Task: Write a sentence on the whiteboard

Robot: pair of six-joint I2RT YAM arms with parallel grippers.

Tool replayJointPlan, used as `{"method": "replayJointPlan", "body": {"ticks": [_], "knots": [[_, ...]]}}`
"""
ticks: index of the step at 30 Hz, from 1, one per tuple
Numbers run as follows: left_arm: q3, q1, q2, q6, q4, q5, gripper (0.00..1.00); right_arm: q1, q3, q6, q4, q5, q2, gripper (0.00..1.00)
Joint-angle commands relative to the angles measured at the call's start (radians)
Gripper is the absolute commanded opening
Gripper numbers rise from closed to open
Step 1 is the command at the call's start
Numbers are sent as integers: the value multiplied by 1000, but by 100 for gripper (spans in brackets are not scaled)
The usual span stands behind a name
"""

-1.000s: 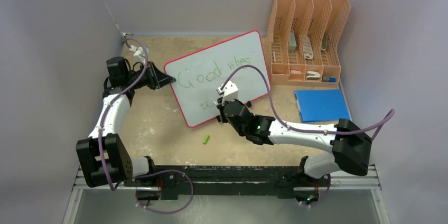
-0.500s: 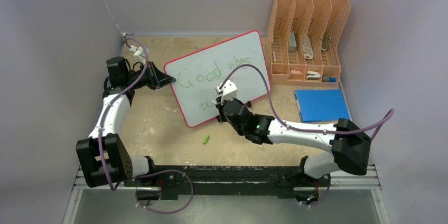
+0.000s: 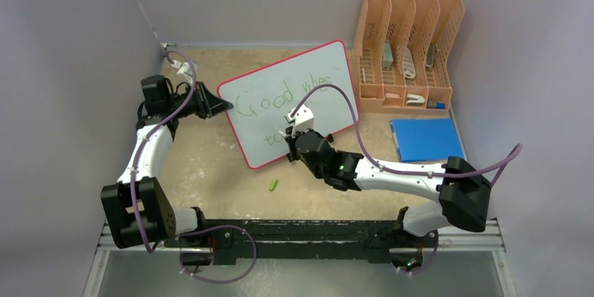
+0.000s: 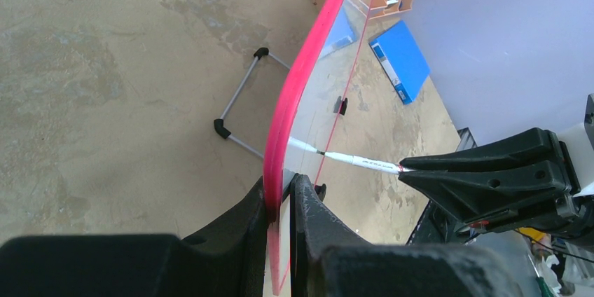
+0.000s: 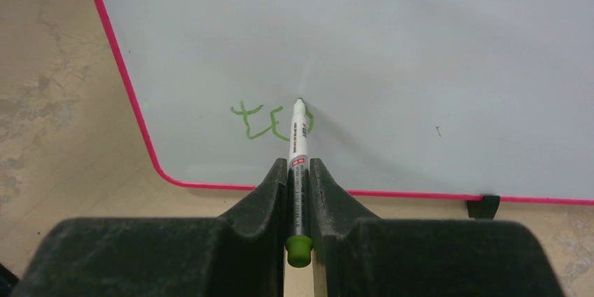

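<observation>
In the middle of the tabletop [image 3: 210,164] the whiteboard [image 3: 252,132] stands propped up, and the left claw [image 4: 281,186] is pinched tight on its red rim, which I think steadies it. The right claw [image 5: 299,165] is clamped on a green marker [image 5: 298,132]. Since a second ago that claw has only crept a tiny bit. The sentence [image 3: 270,103] reads "Good vibes" with "to" below, so I think more is still to come. The top view shows the marker tip sticking out past the right claw, and the right wrist view shows it touching the board right by "to". Only the left wrist view shows the wire stand [image 4: 242,88] behind the board.
</observation>
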Motion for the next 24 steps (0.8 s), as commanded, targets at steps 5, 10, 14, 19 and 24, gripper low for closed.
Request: {"method": "replayJointPlan", "body": {"ticks": [5,10,14,19,24], "knots": [[7,-2,-12,17,2,-48,0,-10,42,-18,51,-31,16,0],[6,-2,-11,17,0,-51,0,-10,39,-17,45,-55,15,0],[6,-2,-11,17,0,-52,0,-9,35,-17,43,-63,14,0],[7,-2,-13,17,-1,-53,0,-7,34,-17,35,-69,12,0],[7,-2,-13,17,-1,-54,0,-4,25,-17,27,-79,6,0]]}}
